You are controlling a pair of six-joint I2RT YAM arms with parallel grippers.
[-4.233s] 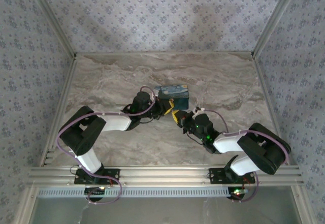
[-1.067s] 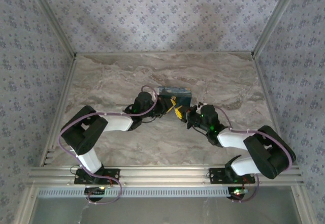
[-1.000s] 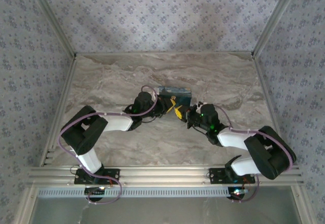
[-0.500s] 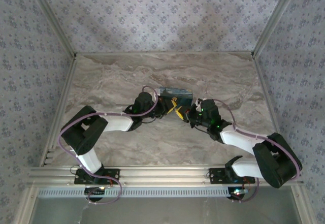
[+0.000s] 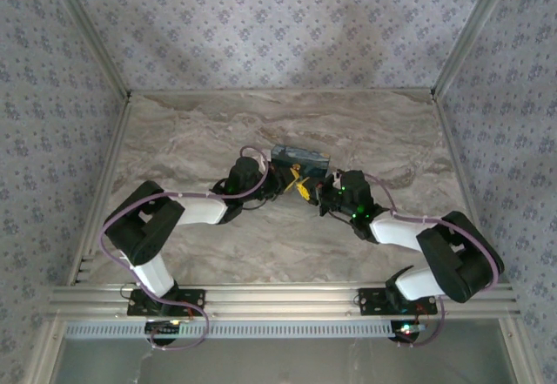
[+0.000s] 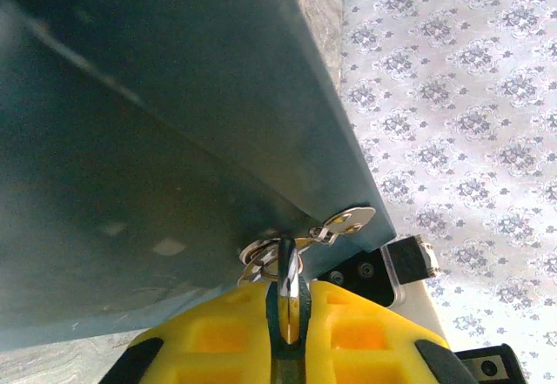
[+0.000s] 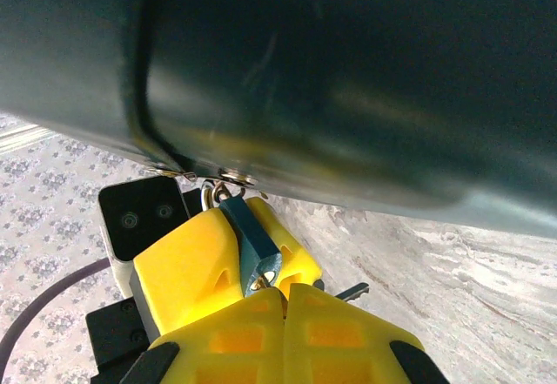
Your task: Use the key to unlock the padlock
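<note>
The padlock (image 7: 252, 238) is a small dark teal block whose silver shackle (image 6: 288, 272) runs through the hasp rings of the blue tin (image 5: 300, 155). My left gripper (image 6: 291, 295) is shut on the padlock's body, and its yellow fingers (image 7: 187, 266) show on both sides of the padlock. My right gripper (image 7: 285, 295) is shut right under the padlock's brass keyhole. A sliver of the key (image 7: 261, 285) shows between the keyhole and my fingertips. In the top view both grippers (image 5: 303, 185) meet at the tin's front.
The tin's dark side (image 7: 348, 70) looms close over both wrists. A dark key-shaped piece (image 7: 352, 292) sticks out beside my right finger. Marble tabletop (image 5: 191, 131) spreads to the left, and patterned walls (image 5: 287, 18) close in three sides.
My right wrist has edged back and up toward the tin while its elbow swung. The tin has tipped, showing less of its painted top. The left arm has held still.
</note>
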